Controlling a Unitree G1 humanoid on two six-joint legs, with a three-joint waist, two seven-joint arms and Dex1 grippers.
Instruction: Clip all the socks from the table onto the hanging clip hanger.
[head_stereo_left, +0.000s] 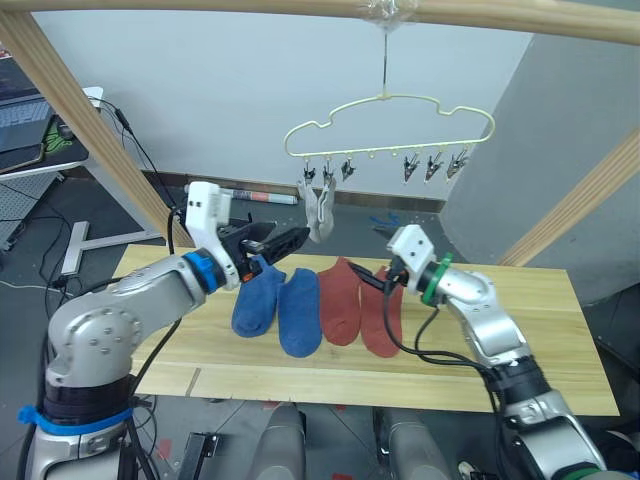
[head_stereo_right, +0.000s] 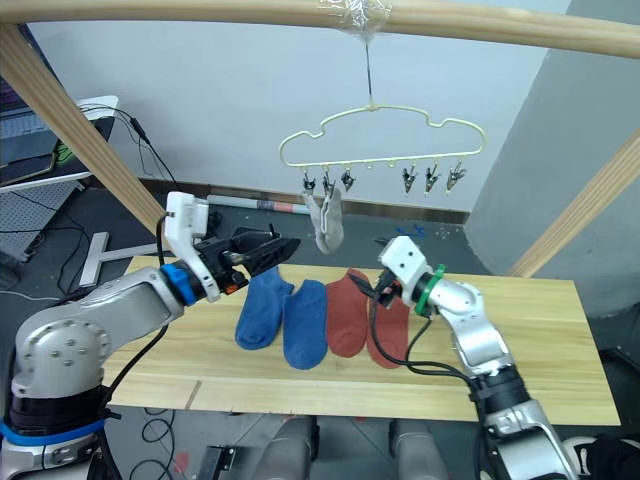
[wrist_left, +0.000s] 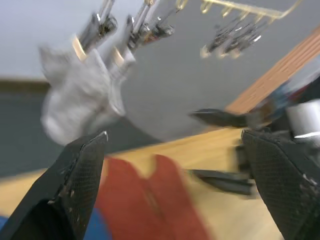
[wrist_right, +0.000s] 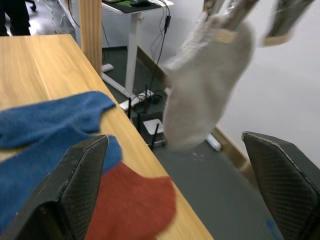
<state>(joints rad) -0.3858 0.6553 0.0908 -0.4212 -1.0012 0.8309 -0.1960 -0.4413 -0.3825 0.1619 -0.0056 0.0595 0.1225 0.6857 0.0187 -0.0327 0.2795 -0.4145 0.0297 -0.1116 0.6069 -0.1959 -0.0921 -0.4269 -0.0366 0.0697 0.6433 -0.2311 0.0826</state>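
Two grey socks (head_stereo_left: 318, 208) already hang off the left clips of the hanger (head_stereo_left: 390, 125), while two blue socks (head_stereo_left: 277, 303) and two red socks (head_stereo_left: 360, 305) lie side by side on the table (head_stereo_left: 520, 340). Left gripper (head_stereo_left: 285, 241) and right gripper (head_stereo_left: 378, 279) are both spread open, holding nothing. Looks like it's between socks; next it needs to grab one, probably a red one beside the right gripper

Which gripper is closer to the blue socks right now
Left. The left gripper hovers open high above the table on the side of the blue socks, while the right gripper sits open over the red socks, one pair farther along the table.
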